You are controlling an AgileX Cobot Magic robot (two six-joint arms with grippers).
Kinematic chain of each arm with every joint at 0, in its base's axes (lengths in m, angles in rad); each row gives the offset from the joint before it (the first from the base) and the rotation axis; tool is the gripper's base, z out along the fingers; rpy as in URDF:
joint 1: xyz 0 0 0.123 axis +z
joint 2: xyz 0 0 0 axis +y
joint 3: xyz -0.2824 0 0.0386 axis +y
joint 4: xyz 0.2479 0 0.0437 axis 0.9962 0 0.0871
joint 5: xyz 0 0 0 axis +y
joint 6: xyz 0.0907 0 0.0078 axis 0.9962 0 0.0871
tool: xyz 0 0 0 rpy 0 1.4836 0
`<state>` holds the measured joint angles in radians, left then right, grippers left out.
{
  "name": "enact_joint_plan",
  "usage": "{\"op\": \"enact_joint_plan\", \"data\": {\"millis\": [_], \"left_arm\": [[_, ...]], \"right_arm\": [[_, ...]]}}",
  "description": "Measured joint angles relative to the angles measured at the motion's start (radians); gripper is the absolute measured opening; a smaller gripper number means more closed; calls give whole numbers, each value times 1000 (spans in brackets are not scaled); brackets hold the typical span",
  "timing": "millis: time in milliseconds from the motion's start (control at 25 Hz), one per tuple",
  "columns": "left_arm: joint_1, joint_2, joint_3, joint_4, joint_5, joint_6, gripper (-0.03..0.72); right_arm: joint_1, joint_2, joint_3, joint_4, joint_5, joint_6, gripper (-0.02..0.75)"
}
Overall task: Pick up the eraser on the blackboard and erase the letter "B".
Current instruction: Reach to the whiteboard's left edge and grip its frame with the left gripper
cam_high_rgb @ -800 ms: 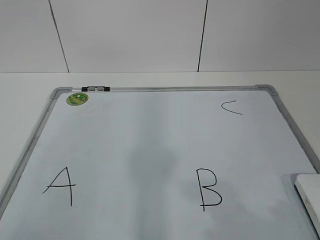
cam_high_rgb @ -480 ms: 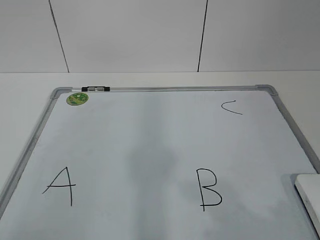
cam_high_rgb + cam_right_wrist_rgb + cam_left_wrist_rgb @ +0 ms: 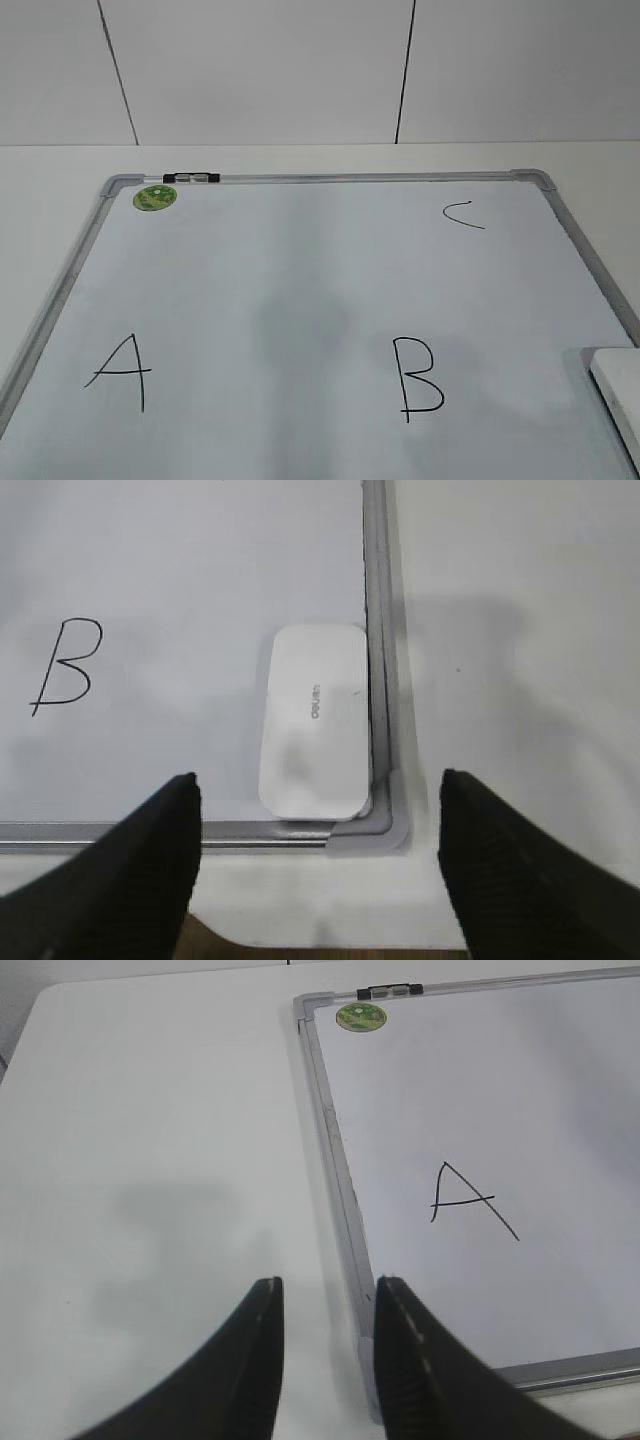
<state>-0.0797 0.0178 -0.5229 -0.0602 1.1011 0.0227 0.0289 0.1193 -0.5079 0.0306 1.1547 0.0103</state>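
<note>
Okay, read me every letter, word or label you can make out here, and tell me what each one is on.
"A": handwritten on the blackboard, near left.
"B": the letter "B", near right.
"C": small, far right.
The eraser: small grey brand print, too small to read.
Green sticker: print too blurred.
</note>
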Motion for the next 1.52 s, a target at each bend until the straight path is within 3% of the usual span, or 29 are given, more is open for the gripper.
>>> {"op": "enact_joint_plan", "data": {"millis": [680,960,1520], "left_arm": [[0,56,0,-66,0,-36,237],[0,360,-58,-86,62,-43,238],[0,1034,-355,-83,59,-43,238]], "right_arm": [[0,517,-126,87,96,87,571],[0,622,-128,103,96,89,572],[0,655,-128,105,94,61,571]]}}
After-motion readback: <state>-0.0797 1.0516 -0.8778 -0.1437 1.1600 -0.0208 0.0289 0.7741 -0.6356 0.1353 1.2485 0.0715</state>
